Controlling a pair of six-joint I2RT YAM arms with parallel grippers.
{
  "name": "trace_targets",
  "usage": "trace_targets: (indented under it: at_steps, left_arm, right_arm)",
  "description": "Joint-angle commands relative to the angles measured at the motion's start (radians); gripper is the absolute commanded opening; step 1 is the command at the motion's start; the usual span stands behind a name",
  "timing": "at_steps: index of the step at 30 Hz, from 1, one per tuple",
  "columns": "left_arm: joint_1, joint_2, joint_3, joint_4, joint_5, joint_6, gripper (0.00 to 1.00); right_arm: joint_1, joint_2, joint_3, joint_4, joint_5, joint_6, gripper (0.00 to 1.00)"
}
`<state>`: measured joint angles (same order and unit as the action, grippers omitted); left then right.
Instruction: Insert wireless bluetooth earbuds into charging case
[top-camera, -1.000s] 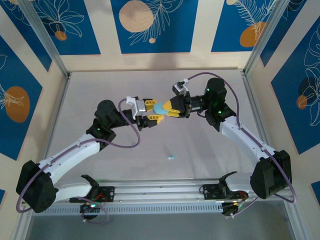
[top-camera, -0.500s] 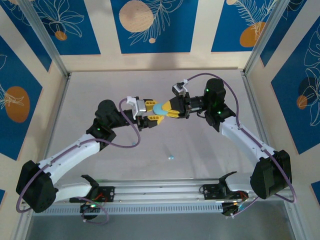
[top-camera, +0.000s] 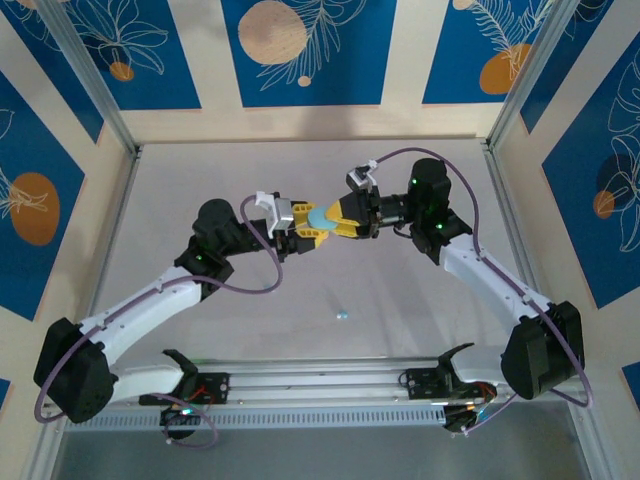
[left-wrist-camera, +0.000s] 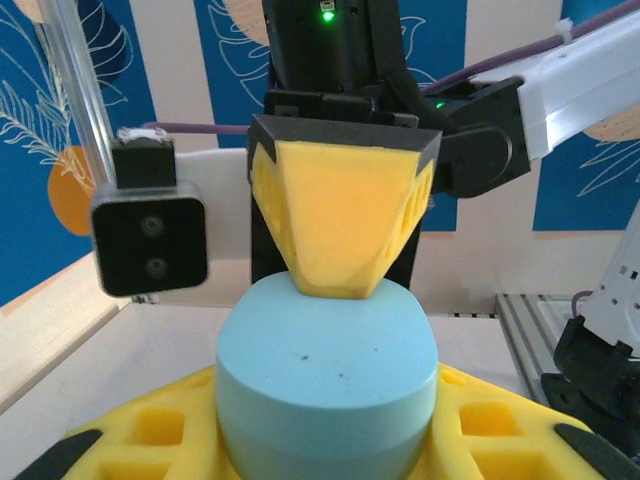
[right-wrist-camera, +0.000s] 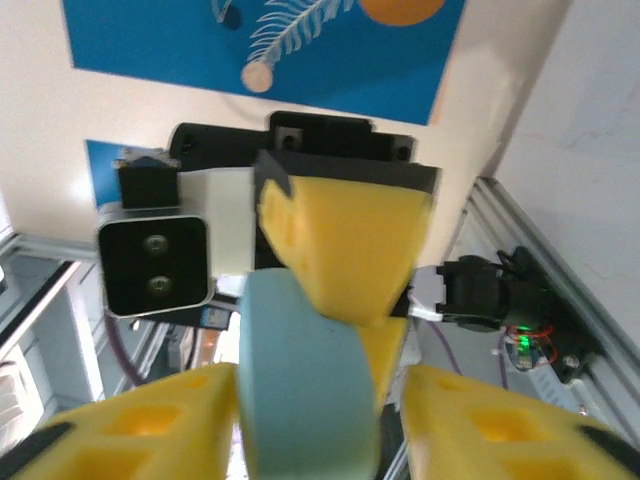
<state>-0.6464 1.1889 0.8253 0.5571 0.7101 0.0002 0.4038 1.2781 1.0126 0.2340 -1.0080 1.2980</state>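
Mid-table, both arms reached inward; my left gripper (top-camera: 306, 230) and my right gripper (top-camera: 336, 217) met tip to tip, with the pale blue case (top-camera: 319, 217) between the two.

Left wrist view: the case sat low between my left fingers (left-wrist-camera: 150, 435), both yellow pads against its sides; jaws narrow, clamped on the case; its broad round face was turned up toward the wrist camera, with a few dark specks on it; a faint seam ran round its side near the bottom. One yellow finger (left-wrist-camera: 340, 230) of the right gripper came in from the far side and touched the far edge of the case.

Right wrist view: the case stood edge-on between my right fingers (right-wrist-camera: 140, 425); it lay against the one on the left of that view; a sliver of gap showed between it and the other finger (right-wrist-camera: 510, 425); jaws partway wide, set around the case and not pinching it. A yellow finger of the left gripper sat just beyond the case, touching it from the far side.

Top view: one earbud (top-camera: 343, 315), a tiny pale blue-green bead, lay on the table (top-camera: 200, 180) behind both sets of fingertips, toward the arm bases, well apart from either gripper; too small to tell more.
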Motion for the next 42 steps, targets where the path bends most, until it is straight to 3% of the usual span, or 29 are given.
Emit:
trace_targets:
  at_steps: [1,8,11,15,23,29,42]
  left_arm:
    - [-0.007,-0.015,0.012,0.028,0.000,-0.014,0.24]
    - [-0.015,-0.022,-0.027,0.004,-0.030,-0.133,0.21]
    - [-0.023,-0.022,-0.037,0.005,-0.026,-0.176,0.21]
    - [-0.033,-0.017,-0.043,0.010,-0.010,-0.207,0.21]
    - [-0.045,0.005,-0.034,0.045,0.012,-0.228,0.21]
    - [-0.048,-0.002,-0.035,-0.002,0.037,-0.186,0.21]
    - [-0.051,-0.041,-0.043,-0.069,0.068,-0.082,0.21]
  right_arm:
    - [-0.014,-0.067,0.066,-0.360,0.148,-0.269,0.59]
    - [-0.009,-0.227,0.092,-0.586,0.476,-0.651,0.66]
    - [0.029,-0.275,0.063,-0.596,0.536,-0.833,0.66]
    - [0.093,-0.281,0.071,-0.645,0.610,-0.943,0.67]
    - [0.145,-0.242,0.107,-0.679,0.627,-0.984,0.67]
    - [0.141,-0.238,0.096,-0.653,0.686,-0.922,0.67]
    - [0.049,-0.167,0.116,-0.649,0.552,-0.762,0.65]
